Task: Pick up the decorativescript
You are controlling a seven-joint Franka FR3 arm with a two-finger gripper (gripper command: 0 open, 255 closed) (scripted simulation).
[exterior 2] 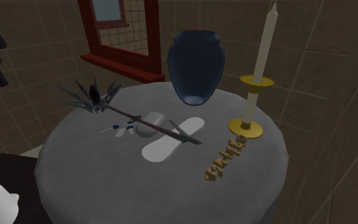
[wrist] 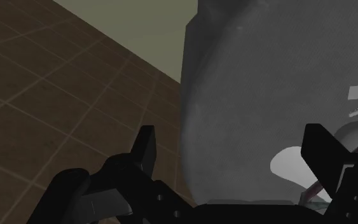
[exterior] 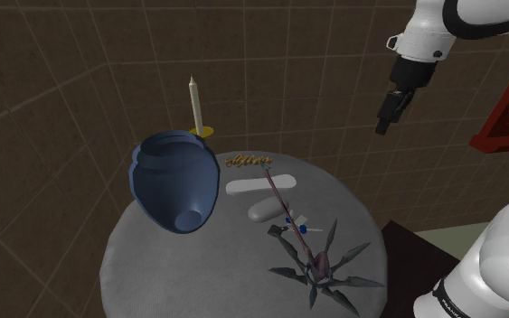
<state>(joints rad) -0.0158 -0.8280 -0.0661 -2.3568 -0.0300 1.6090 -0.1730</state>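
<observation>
The round grey surface [exterior: 153, 271] is located below the end effector [exterior: 384, 125]. The end effector is held high in the air, out past the rim on the shoulder view's right, well apart from every item. In the wrist view its two black fingers [wrist: 147, 149] are seen spread apart, and nothing is clasped between them. The rim of the surface and brown floor tiles [wrist: 56, 95] are seen beneath them.

The dark blue vase [exterior: 175, 185] is set on the side of the surface farthest from the end effector.

A dark spiked ornament [exterior: 320, 266] is laid low beneath the end effector, on the part of the surface nearest the stand. A long thin staff [exterior: 275, 191] is run from it toward the middle of the surface.

A pale candle [exterior: 194, 104] is stood upright in a gold holder [exterior: 201, 132], farther from the end effector than the lettering and just beside the vase.

Two pale oblong pieces [exterior: 259, 187] are laid flat under the staff.

The gold lettering [exterior: 248, 162] is laid flat on the surface between the candle holder and the pale pieces. It is found below the end effector and to the shoulder view's left of it, well apart and untouched.

A small blue-and-white item [exterior: 299, 226] is placed just beside the staff.
</observation>
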